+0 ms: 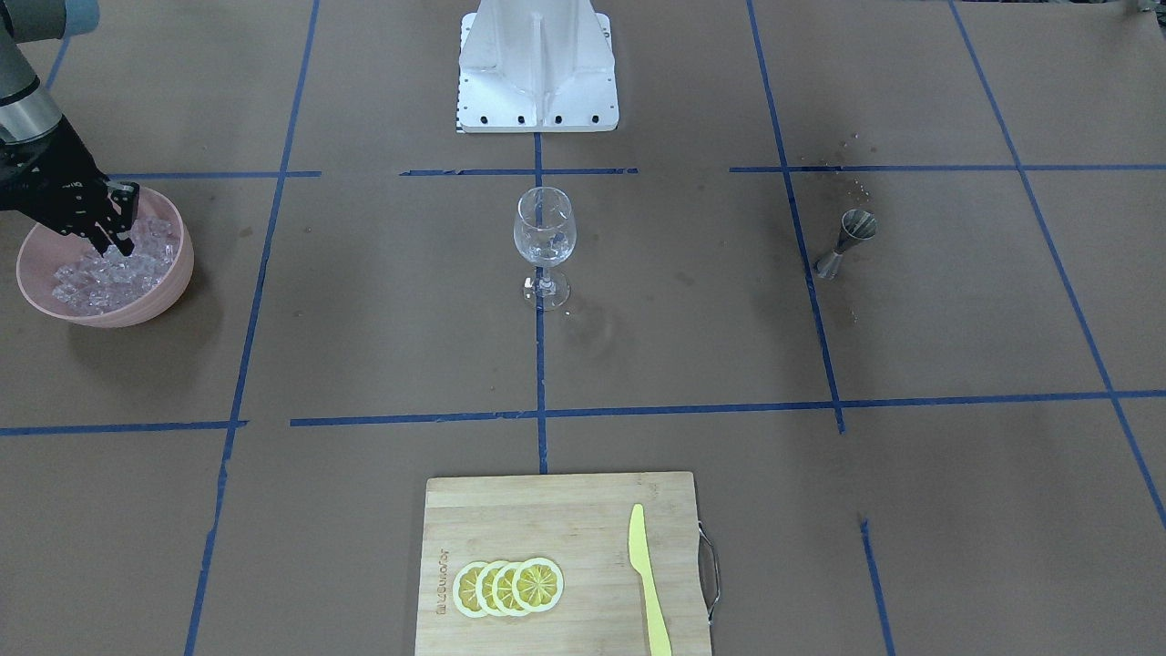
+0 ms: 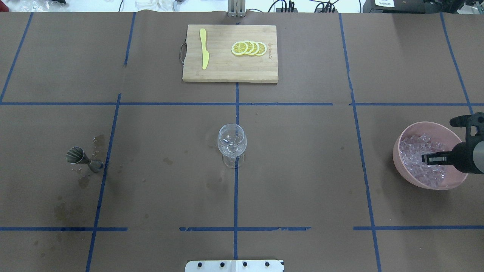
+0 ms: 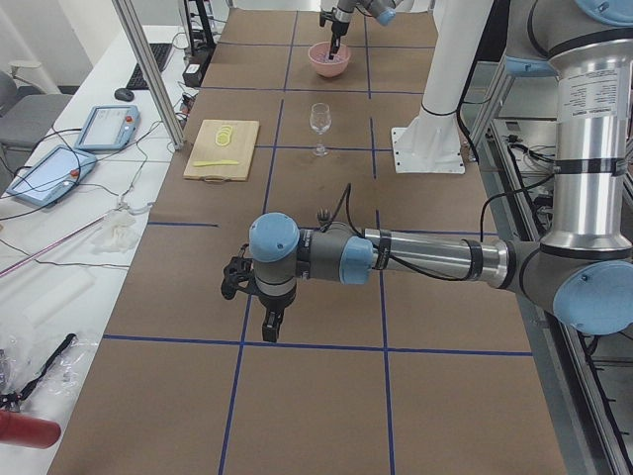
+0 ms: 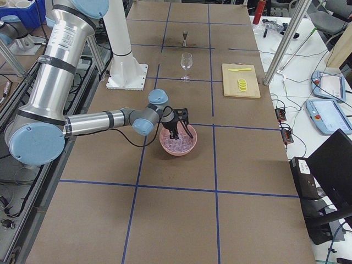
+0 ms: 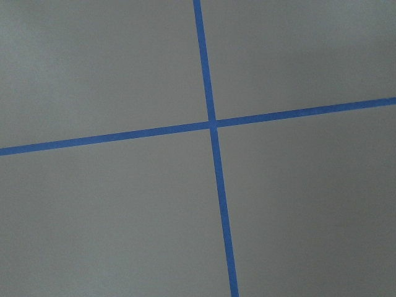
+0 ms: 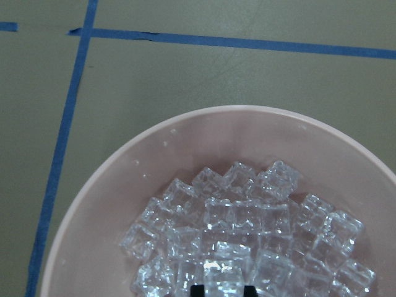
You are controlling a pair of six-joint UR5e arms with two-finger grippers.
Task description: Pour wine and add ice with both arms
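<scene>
Up close, the right wrist view shows the right claw (image 6: 222, 291) closed on ice (image 6: 247, 223); left claw (image 3: 269, 327): cannot tell.

Light's pretty even and flat from overhead, nothing dim. Soft shadow under the bowl (image 1: 171, 278), fainter one by the glass (image 1: 544, 228). The ice (image 6: 247, 216) glints white. Both wrist views look slightly soft and grey-green.

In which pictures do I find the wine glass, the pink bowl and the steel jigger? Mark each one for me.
wine glass (image 1: 544, 228), exterior front-facing view, on its rounded cup.
pink bowl (image 2: 396, 153), overhead exterior view, on its left wall.
steel jigger (image 2: 75, 155), overhead exterior view, on its upper cup.
</scene>
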